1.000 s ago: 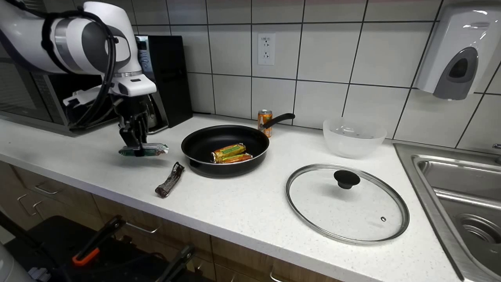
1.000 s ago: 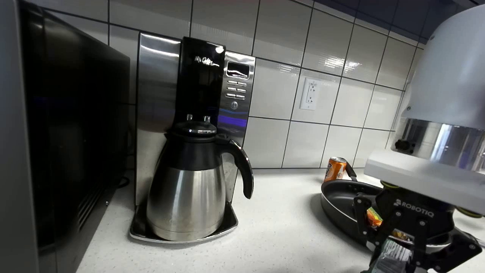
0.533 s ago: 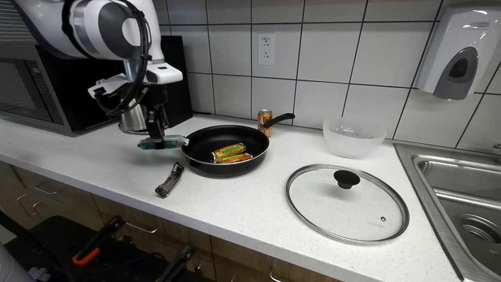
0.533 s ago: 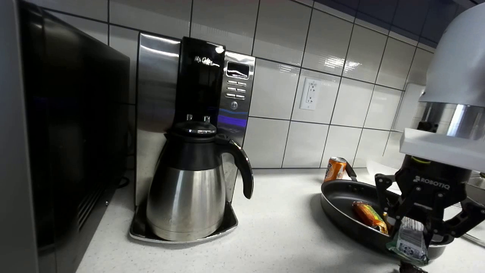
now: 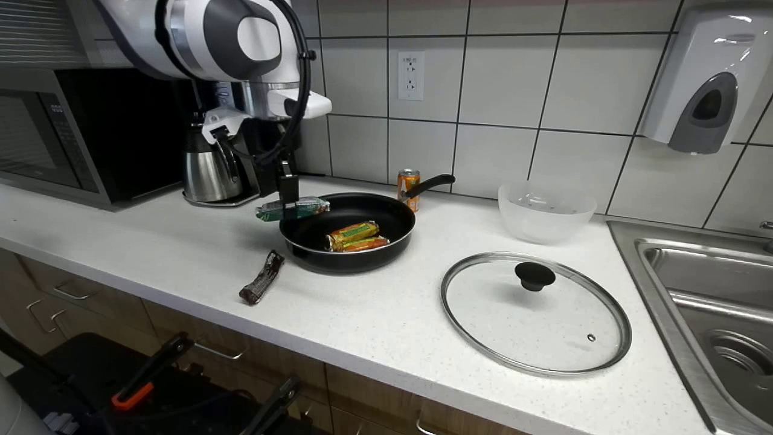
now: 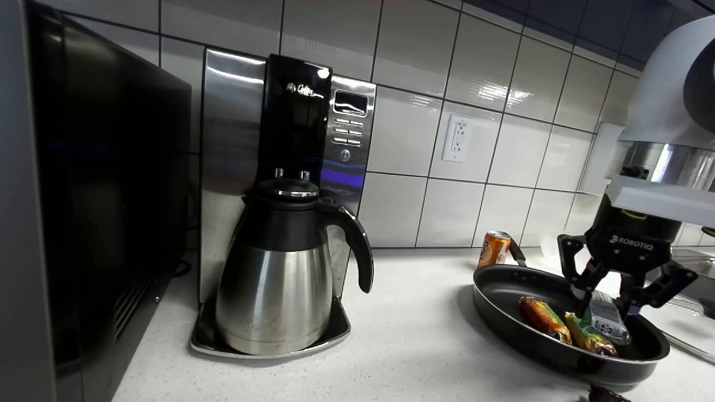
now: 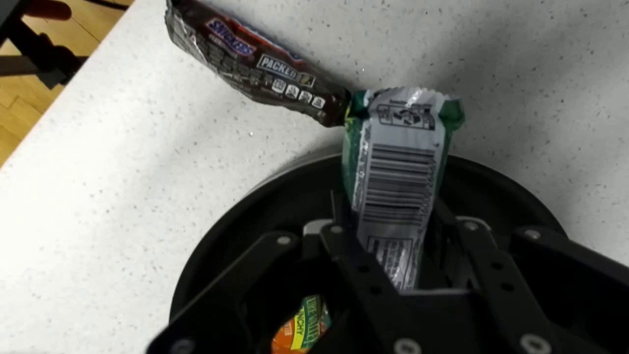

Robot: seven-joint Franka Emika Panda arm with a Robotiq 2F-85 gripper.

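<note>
My gripper is shut on a green and silver wrapped bar and holds it level above the near-left part of a black frying pan. In the wrist view the bar sits between both fingers, barcode up, its far end reaching past the pan's rim. The gripper also shows over the pan in an exterior view. Two orange and yellow wrapped bars lie in the pan; one shows partly under the gripper in the wrist view. A brown Snickers bar lies on the counter beside the pan.
An orange can stands behind the pan by its handle. A glass lid, a translucent bowl and a sink are to the right. A coffee maker with a steel carafe and a microwave stand left.
My gripper has moved right and slightly up in an exterior view, carrying the green bar from above the counter to above the pan. The pan, its bars and the Snickers bar have not moved.
</note>
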